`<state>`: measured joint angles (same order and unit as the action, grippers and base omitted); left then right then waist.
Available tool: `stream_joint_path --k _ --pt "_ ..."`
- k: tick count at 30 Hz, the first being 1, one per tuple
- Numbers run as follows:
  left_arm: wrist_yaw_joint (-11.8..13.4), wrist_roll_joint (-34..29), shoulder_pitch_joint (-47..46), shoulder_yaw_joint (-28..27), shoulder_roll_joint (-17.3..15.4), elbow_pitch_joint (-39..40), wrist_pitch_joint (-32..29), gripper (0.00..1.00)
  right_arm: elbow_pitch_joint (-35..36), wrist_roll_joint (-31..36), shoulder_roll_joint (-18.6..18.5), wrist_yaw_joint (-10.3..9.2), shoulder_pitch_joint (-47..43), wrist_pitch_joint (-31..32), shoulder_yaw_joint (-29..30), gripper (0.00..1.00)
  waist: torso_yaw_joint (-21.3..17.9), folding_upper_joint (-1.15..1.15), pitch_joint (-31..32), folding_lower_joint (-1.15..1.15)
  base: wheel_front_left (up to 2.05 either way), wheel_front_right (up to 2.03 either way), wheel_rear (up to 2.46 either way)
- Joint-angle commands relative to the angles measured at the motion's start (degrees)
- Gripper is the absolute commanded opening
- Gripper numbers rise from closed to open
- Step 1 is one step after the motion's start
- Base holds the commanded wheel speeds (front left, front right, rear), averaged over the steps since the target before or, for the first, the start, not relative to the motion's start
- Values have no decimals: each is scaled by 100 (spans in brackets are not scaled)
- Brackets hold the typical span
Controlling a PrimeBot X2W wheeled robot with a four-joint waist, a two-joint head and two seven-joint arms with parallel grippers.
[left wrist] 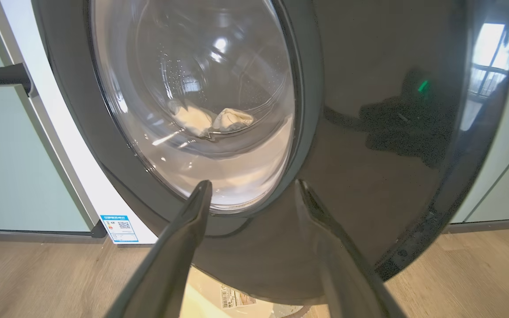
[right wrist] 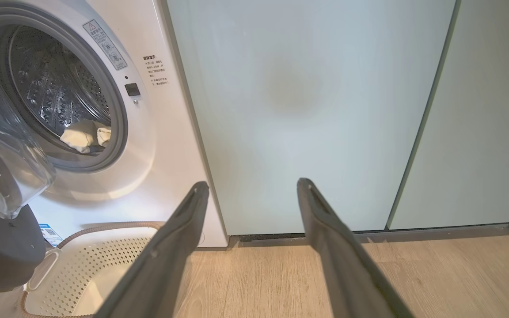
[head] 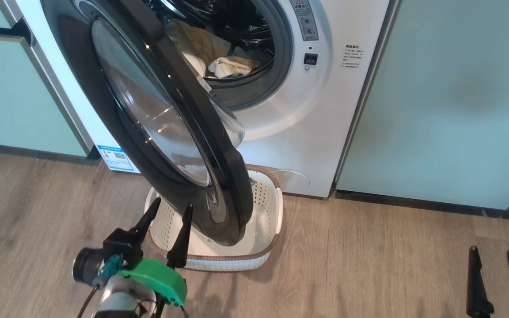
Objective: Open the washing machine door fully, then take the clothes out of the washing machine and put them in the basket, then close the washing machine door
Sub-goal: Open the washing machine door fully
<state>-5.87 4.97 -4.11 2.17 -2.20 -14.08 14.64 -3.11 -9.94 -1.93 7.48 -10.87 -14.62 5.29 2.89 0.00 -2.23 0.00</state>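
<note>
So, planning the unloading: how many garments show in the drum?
2: a cream piece low in the drum, a paler bundle just right of it. More may be hidden behind the door.

1. Washing machine door point(head: 148, 110): glossy black ring, bulging clear glass; is standing partly open, overhanging the basket.
2. Washing machine point(head: 307, 110): white front-loader; is showing its drum.
3. Clothes point(head: 232, 66): cream pieces are lying bunched low in the drum.
4. Basket point(head: 268, 198): cream, perforated, brown-rimmed; is sitting on the floor just before the machine.
</note>
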Motion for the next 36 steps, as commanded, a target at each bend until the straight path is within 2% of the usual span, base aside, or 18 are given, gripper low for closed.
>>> stream_joint_path --k 1,31,32,33,36 --pt "31 -23 -106 -182 -68 139 36 100 175 -19 -96 1 63 -38 -144 100 -21 0 14 0 0 0 0" --pt "125 38 -191 -101 -68 109 36 100 141 39 -95 1 170 -38 -241 100 -128 0 -70 0 0 0 0" --pt "124 38 -194 -102 -68 101 36 94 138 38 -95 1 172 -38 -239 100 -131 0 -69 0 0 0 0" --pt "123 36 -197 -100 -68 89 36 2 136 41 -95 1 173 -38 -237 100 -133 0 -65 0 0 0 0" --pt "62 68 -197 -48 -72 -48 36 0 129 49 -95 1 171 -38 -231 100 -139 0 -47 0 0 0 0"
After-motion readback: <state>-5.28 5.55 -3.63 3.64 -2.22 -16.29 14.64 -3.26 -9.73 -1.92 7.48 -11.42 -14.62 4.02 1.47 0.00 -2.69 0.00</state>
